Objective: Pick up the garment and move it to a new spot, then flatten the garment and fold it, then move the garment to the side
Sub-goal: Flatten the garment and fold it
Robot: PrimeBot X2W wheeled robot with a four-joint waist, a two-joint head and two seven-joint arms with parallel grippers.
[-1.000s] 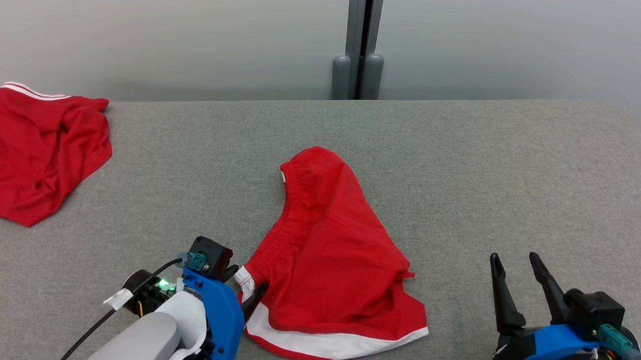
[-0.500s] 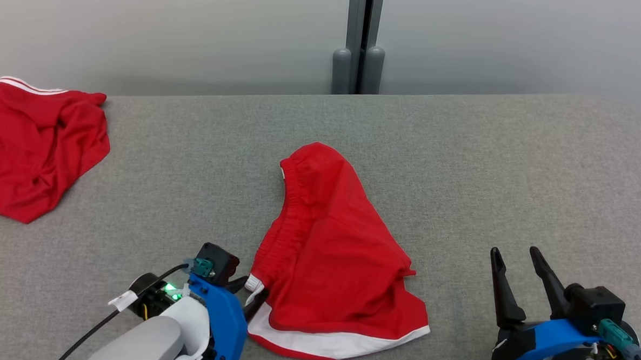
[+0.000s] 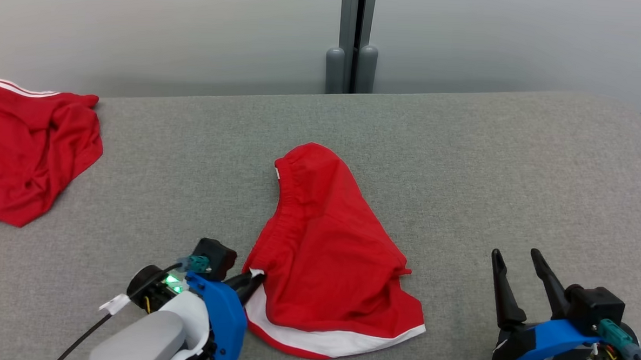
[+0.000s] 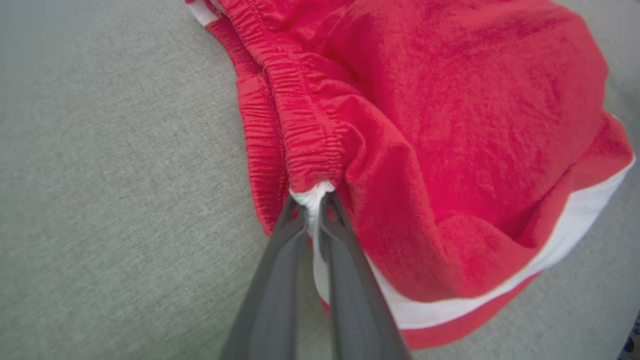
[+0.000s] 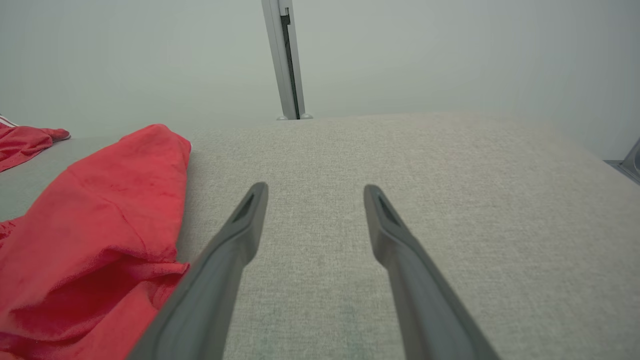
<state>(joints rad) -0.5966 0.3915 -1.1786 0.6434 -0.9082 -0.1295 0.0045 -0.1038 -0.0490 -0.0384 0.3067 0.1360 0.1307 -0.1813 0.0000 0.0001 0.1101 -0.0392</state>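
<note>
The grey padded table (image 3: 461,170) stretched wide from left to right. The garment (image 3: 323,245), a pair of red shorts, lay rumpled about its middle, towards the near edge. Its long axis ran from far to near, leaning a little rightward as it came near. The gathered waistband (image 3: 290,200) ran down its left side and the white hem band (image 3: 340,343) crossed its near end. A second red garment (image 3: 29,151) sat bunched at the far left, well apart.

The left gripper (image 3: 252,283) stood at the garment's near-left corner, so the whole cloth lay to its right and farther off. By my judgement, a lift or a pull from there would trail the cloth lengthwise behind that corner. Its fingers (image 4: 272,280) were pressed together, pinching the white-edged end of the waistband.

The right gripper (image 3: 514,254) rested at the near right, spread and empty, well apart from the garment's right edge. The left arm was plainly the nearer one.
</note>
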